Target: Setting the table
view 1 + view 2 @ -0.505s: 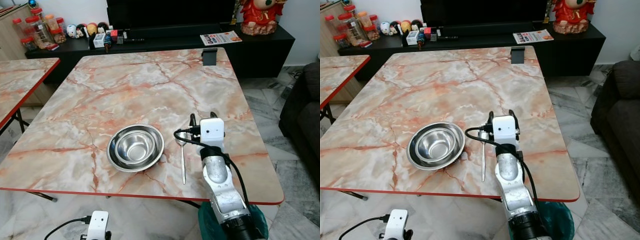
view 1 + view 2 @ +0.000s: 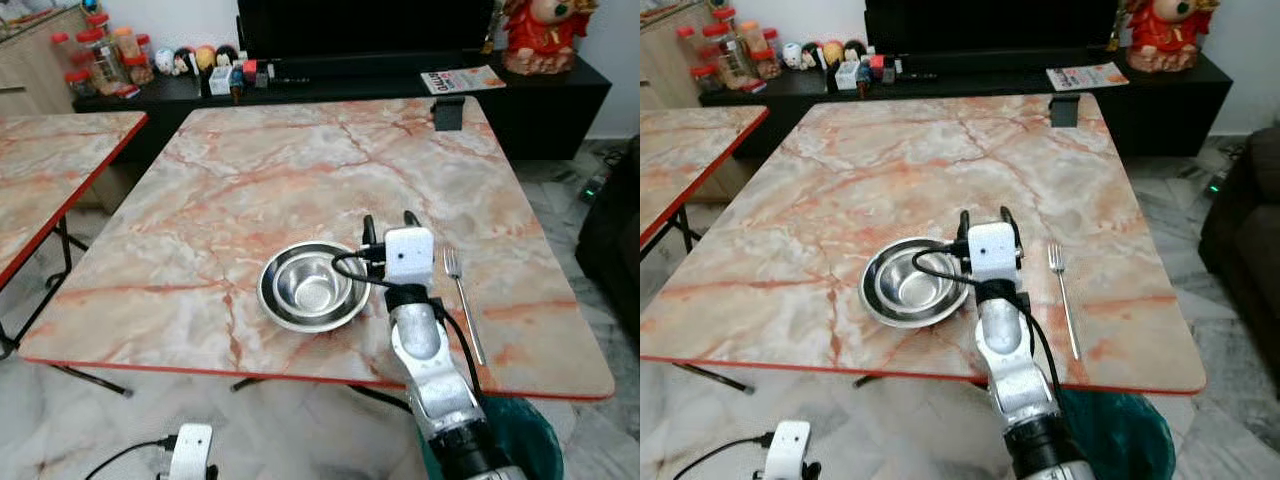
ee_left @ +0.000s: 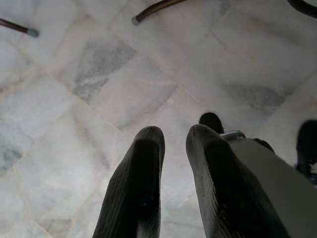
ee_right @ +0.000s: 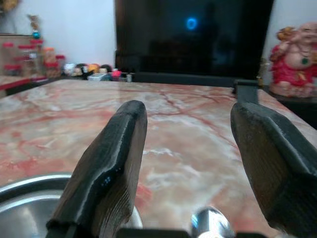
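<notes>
At frame centre the right gripper (image 2: 385, 222) hovers wide open and empty over the bowl's (image 2: 310, 288) right rim. The fork (image 2: 463, 302) lies right of it. A black stand (image 2: 449, 113) sits upper right on the table (image 2: 250, 190). The left gripper (image 3: 173, 144), fingers slightly apart and empty, hangs over the floor (image 3: 74, 99).

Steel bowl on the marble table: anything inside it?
The steel bowl holds a smaller steel bowl, bare metal at its bottom. The right gripper and its wrist hide the rim nearest the fork, so that edge cannot be checked.
</notes>
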You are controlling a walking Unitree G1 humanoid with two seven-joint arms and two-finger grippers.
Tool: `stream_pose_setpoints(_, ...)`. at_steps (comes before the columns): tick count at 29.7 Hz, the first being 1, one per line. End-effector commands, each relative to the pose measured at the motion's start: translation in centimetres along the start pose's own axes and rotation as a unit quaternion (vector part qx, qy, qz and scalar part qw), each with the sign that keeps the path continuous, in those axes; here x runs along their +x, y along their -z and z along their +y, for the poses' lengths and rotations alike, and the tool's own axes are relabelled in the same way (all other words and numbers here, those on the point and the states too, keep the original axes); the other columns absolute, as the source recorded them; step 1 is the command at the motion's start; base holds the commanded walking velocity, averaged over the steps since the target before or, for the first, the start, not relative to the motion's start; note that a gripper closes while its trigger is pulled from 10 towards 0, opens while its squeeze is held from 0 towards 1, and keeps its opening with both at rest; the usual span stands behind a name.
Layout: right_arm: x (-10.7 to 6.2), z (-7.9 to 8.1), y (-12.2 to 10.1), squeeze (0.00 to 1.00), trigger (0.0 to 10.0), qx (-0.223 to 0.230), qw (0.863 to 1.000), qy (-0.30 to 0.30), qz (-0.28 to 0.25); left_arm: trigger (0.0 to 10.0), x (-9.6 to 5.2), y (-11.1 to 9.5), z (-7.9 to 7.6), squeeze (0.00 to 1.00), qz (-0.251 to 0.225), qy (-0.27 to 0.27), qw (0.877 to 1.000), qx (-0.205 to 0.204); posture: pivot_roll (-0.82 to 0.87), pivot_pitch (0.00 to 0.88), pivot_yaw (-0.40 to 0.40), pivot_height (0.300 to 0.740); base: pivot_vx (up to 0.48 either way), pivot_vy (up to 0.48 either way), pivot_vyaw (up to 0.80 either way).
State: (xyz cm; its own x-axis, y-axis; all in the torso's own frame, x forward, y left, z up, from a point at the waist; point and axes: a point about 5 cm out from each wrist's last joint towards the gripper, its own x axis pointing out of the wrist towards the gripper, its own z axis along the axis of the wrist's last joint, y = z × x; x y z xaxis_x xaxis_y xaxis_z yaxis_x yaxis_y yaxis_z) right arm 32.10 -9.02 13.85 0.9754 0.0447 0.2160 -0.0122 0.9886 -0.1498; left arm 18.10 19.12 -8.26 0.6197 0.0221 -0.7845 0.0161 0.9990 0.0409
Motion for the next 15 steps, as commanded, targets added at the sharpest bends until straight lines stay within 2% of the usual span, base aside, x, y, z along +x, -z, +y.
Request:
stream_pose_setpoints(1, 0.14, -0.06, -0.07, 0.0, 10.0, -0.003, 1.0, 0.002, -0.004, 10.0, -0.11, 0.33, 0.26, 0.0, 0.003, -0.004, 1.0, -0.006, -0.06, 0.038, 0.101, 0.74, 0.0, 0.371, 0.0)
stream_pose_setpoints(15, 0.13, -0.04, -0.09, 0.0, 10.0, -0.009, 1.0, 0.0, -0.01, 10.0, -0.08, 0.21, 0.34, 0.0, 0.002, -0.005, 1.0, -0.004, -0.06, 0.037, 0.102, 0.74, 0.0, 0.369, 0.0)
